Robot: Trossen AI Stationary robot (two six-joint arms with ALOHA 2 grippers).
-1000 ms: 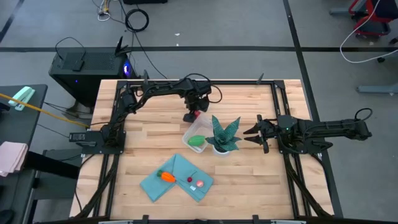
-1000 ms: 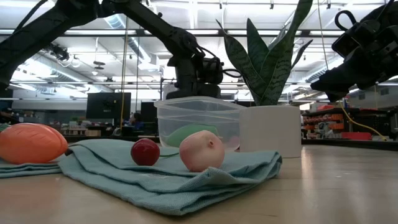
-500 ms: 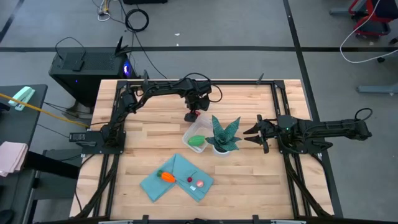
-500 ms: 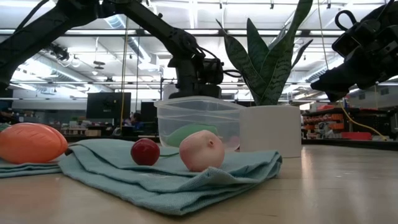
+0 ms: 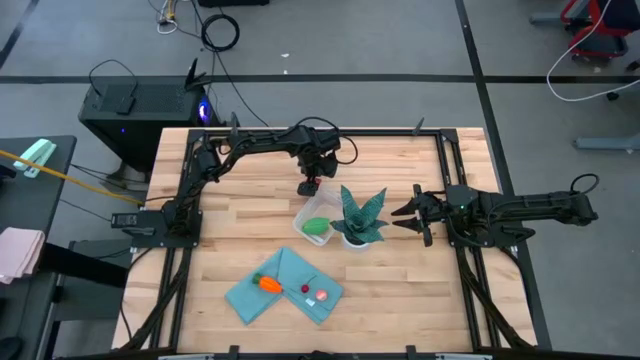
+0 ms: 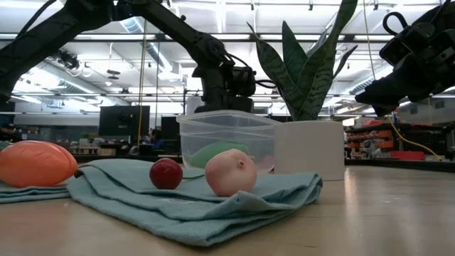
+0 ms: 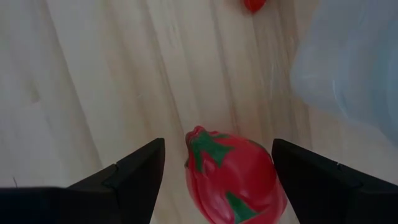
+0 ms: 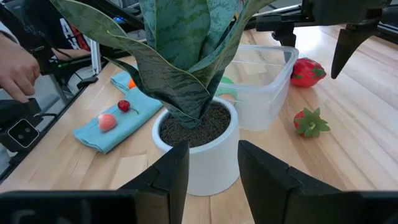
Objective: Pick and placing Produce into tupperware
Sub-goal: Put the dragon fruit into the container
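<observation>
My left gripper [image 5: 309,183] [image 7: 217,148] is open over the far middle of the table, just beyond the tupperware. A red round toy with green leaves [image 7: 233,179] [image 8: 309,71] lies on the wood between its fingers, which stand on either side without touching. The clear tupperware [image 5: 314,222] [image 6: 227,136] holds the green oval [image 5: 317,227] [image 6: 215,153]. A tiny red piece with green leaves [image 8: 309,122] lies by the box. The orange carrot-like piece [image 5: 268,284], a small red ball [image 6: 166,173] and a pink piece [image 6: 230,172] rest on the teal cloth [image 5: 285,286]. My right gripper [image 5: 406,215] [image 8: 208,180] waits open, right of the plant.
The spiky plant in its white pot [image 5: 358,222] [image 8: 196,146] stands against the tupperware's right side, between the box and my right gripper. A person's hand [image 8: 17,71] shows beyond the table's near edge. Bare wood lies along the near right of the table [image 5: 420,290].
</observation>
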